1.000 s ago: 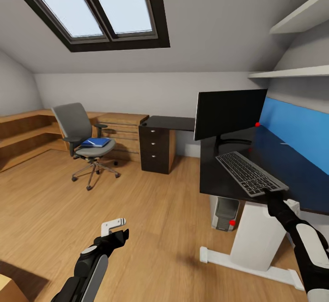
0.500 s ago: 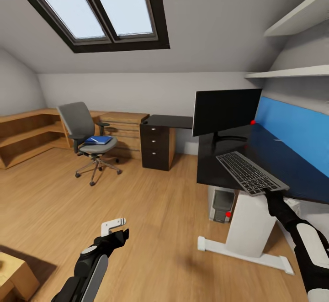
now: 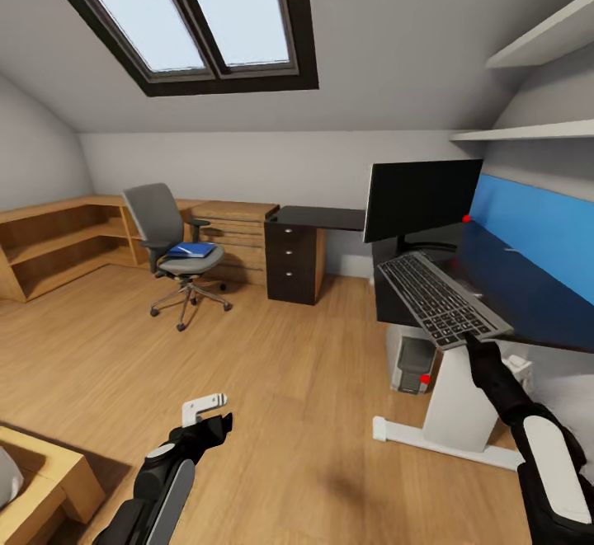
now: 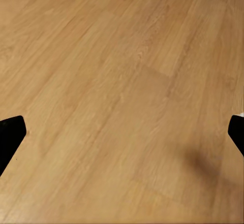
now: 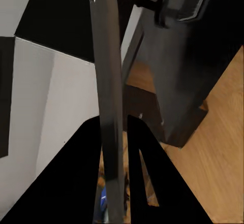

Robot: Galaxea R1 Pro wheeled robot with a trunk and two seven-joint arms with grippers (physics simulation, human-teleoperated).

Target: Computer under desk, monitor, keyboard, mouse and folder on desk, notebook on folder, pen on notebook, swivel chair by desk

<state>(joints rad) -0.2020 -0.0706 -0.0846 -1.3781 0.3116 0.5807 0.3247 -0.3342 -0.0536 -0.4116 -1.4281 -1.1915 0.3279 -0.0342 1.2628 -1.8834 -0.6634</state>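
Observation:
My right gripper (image 3: 473, 338) is shut on the near end of the keyboard (image 3: 440, 296), which tilts over the front corner of the black desk (image 3: 536, 298), just before the monitor (image 3: 422, 199). In the right wrist view the keyboard (image 5: 108, 82) runs edge-on between the black fingers (image 5: 147, 173). The computer (image 3: 410, 361) stands under the desk. The grey swivel chair (image 3: 165, 232) stands across the room with the blue folder (image 3: 191, 250) on its seat. My left gripper (image 3: 214, 415) hangs open over the wooden floor, its fingertips (image 4: 10, 135) wide apart.
A black three-drawer unit (image 3: 294, 263) closes the desk's far wing, with a light wooden chest (image 3: 235, 232) and low shelves (image 3: 58, 240) beside it. White desk legs (image 3: 450, 413) stand on the floor. A wooden box corner (image 3: 37, 479) sits near left.
The camera has moved, so chair, drawers and desk sit further right in the picture. The keyboard stays in my right gripper and now lies closer to the monitor's stand. The left arm holds still.

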